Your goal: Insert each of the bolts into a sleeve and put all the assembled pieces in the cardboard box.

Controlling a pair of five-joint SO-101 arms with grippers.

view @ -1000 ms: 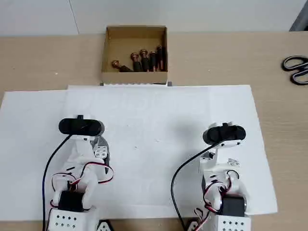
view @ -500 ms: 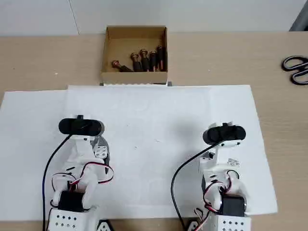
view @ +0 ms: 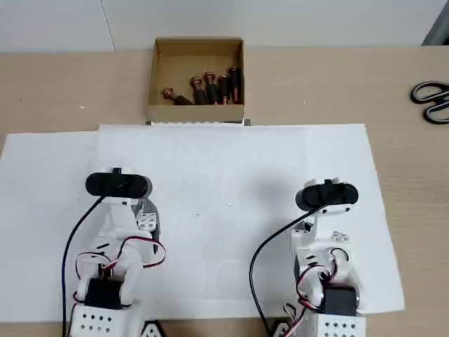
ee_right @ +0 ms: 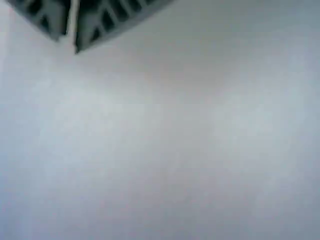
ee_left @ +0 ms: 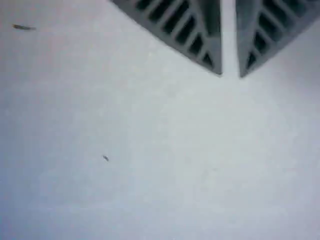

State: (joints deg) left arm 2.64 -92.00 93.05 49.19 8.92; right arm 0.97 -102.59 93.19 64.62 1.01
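Observation:
The cardboard box [view: 198, 112] stands at the far middle of the table. Several copper-coloured bolts in dark sleeves [view: 210, 88] lie side by side inside it. Both arms are folded back near the table's front edge, the left arm [view: 118, 184] and the right arm [view: 327, 196], far from the box. In the left wrist view my left gripper [ee_left: 229, 74] hangs just above white paper, its jaws nearly together with nothing between them. My right gripper [ee_right: 71, 46] looks the same, with a thin slit between its jaws over bare paper.
A large white paper sheet [view: 231, 168] covers the table between the arms and the box. Black scissors [view: 432, 100] lie at the far right edge. Cables trail from both arm bases at the front.

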